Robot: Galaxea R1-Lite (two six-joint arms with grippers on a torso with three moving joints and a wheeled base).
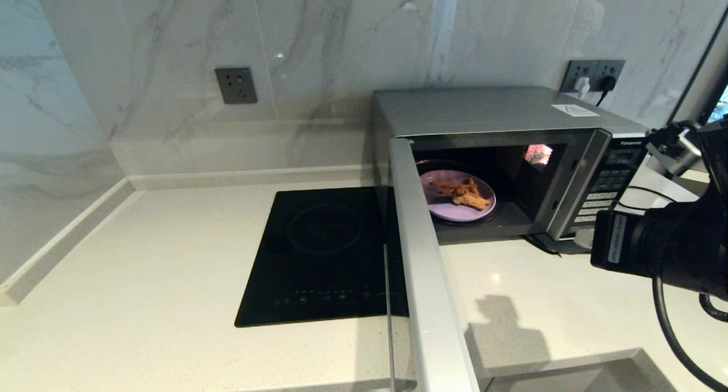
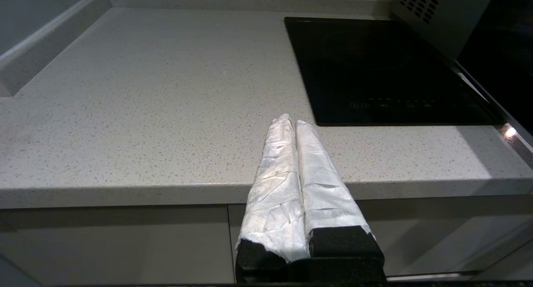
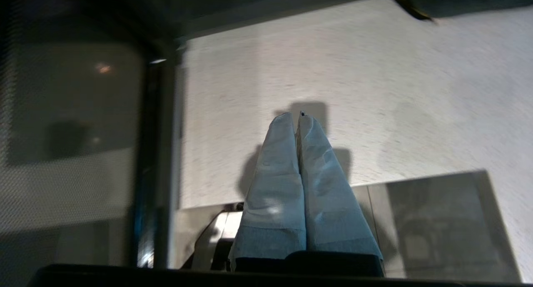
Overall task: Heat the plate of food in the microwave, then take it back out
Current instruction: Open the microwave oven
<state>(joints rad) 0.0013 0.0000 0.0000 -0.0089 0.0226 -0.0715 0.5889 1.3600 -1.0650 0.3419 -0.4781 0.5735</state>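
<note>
one plate of food (image 1: 458,198) inside one open microwave (image 1: 506,116)

The lilac plate of food (image 1: 456,197) (fries, brown lump) sits inside the open-doored silver microwave (image 1: 489,116)

White marble wall (image 1: 170,50), two grey sockets (image 1: 235,85), speckled bench (image 1: 142,255) with inset black cooktop (image 1: 324,255), pale cabinet fronts (image 2: 116,241) below.
</note>
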